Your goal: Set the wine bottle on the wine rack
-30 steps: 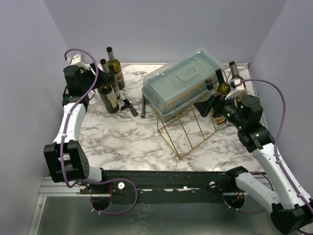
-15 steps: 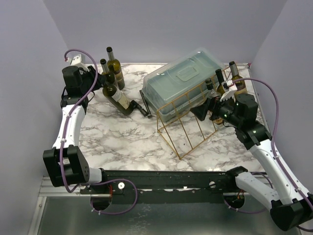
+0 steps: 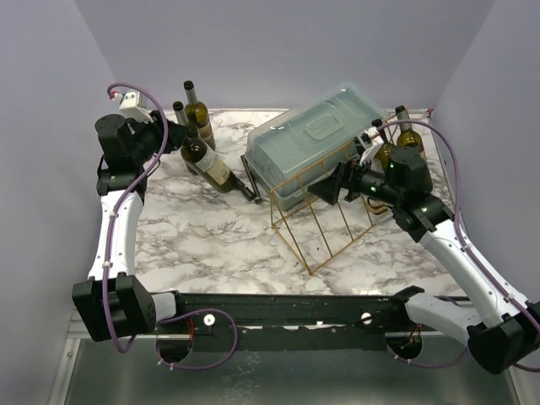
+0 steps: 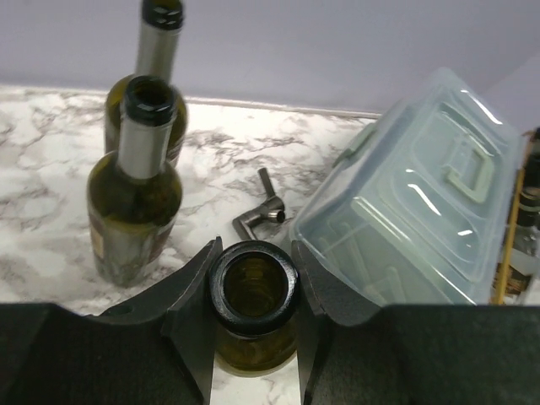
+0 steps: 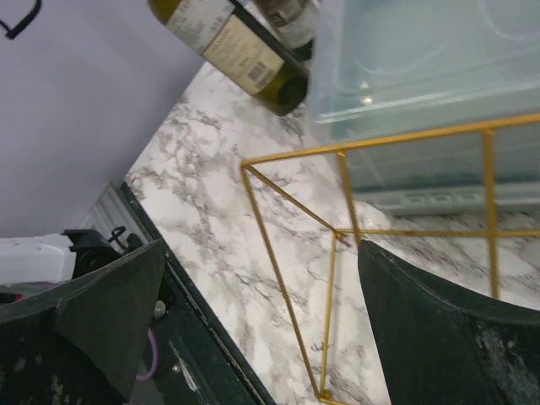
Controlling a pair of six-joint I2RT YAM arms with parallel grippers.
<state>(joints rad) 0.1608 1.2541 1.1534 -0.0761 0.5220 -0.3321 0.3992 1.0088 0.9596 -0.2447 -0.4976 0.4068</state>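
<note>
The dark green wine bottle [image 3: 208, 164] with a pale label leans steeply, its neck up to the left and its base [image 5: 283, 89] low near the plastic box. My left gripper [image 3: 175, 137] is shut on its neck just below the open mouth [image 4: 253, 283], one finger [image 4: 190, 316] on each side. The gold wire wine rack [image 3: 325, 211] stands in the middle right of the table, empty. My right gripper [image 3: 332, 186] hovers open over the rack's top bars [image 5: 337, 228], holding nothing.
A translucent bluish lidded box [image 3: 316, 139] sits right behind the rack. Two upright bottles [image 4: 135, 194] stand at the back left, and more bottles [image 3: 409, 131] behind the right arm. A small black tool [image 3: 251, 192] lies by the held bottle's base.
My left gripper has shut on the bottle's neck and drawn it up, tipping the bottle from upright to a steep lean. My right gripper has moved left over the rack.
</note>
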